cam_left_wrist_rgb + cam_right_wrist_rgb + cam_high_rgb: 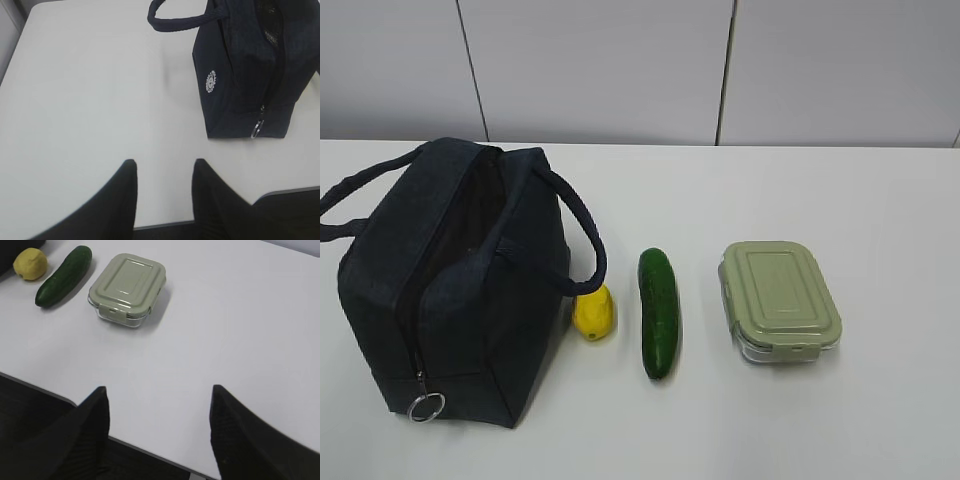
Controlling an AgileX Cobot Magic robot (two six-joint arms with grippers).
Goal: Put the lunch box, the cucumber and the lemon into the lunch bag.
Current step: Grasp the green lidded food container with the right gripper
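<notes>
The dark navy lunch bag (450, 290) stands at the left of the white table, its top unzipped and gaping; the left wrist view shows the lunch bag (240, 85) with its round white logo. The yellow lemon (593, 313) lies against the bag's right side, under a handle. To its right lies the dark green cucumber (658, 312), then the lunch box (780, 298) with its sage-green lid. The right wrist view shows the lemon (30, 263), cucumber (64, 275) and lunch box (127, 289) far off. My left gripper (163, 165) and right gripper (159, 390) hang open and empty over the table's front edge.
The white table (880, 190) runs back to a pale panelled wall. Its dark front edge (40, 390) lies under both grippers. The bag's zipper ring pull (425, 406) hangs at its near corner, and its loop handles stick out to both sides.
</notes>
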